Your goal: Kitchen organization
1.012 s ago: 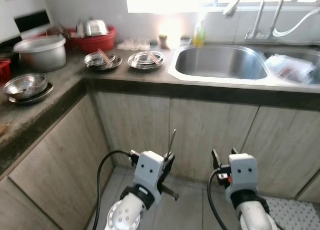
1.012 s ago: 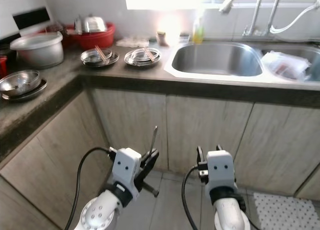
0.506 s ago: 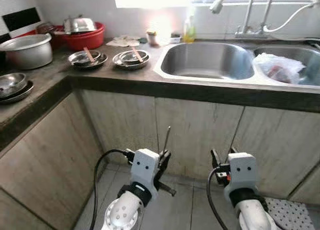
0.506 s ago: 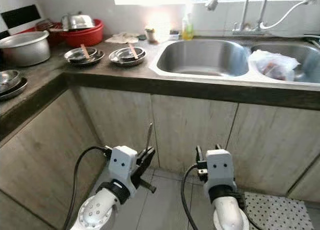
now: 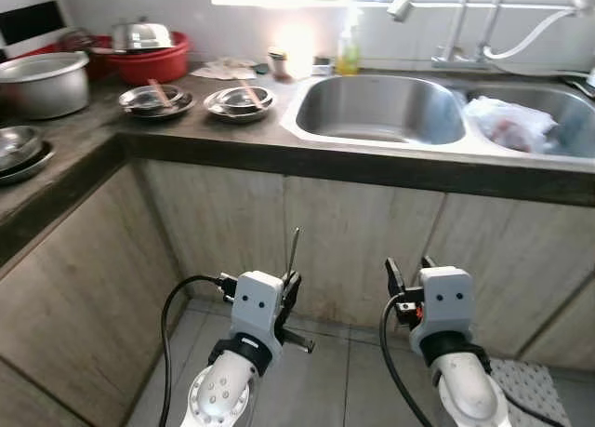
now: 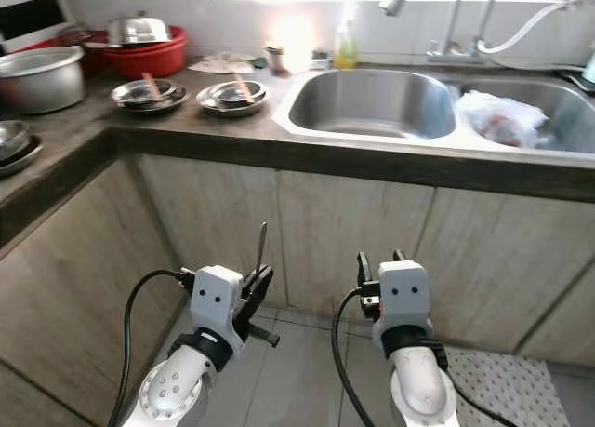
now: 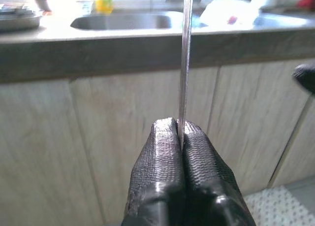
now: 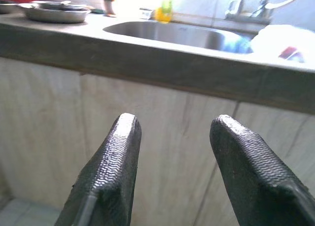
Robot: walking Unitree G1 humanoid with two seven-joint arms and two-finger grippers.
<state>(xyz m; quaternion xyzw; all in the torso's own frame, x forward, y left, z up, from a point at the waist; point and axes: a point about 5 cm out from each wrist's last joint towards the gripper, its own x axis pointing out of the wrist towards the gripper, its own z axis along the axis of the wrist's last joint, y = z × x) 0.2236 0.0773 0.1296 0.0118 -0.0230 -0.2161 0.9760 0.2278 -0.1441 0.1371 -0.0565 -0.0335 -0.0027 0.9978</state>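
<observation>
So the left pincer is pinching one thin metal rod, maybe a chopstick, pointing straight up, low down in front of the cabinet doors. The right pincer is spread and carrying nothing. Looks like the carry-it-over step: the rod presumably goes up on the desk or into the sink, so the next move is lifting that arm above the front edge.

Count on the desk: two steel plates near the sink's corner, one red tub, one big pot, one plastic bag in the second basin.
</observation>
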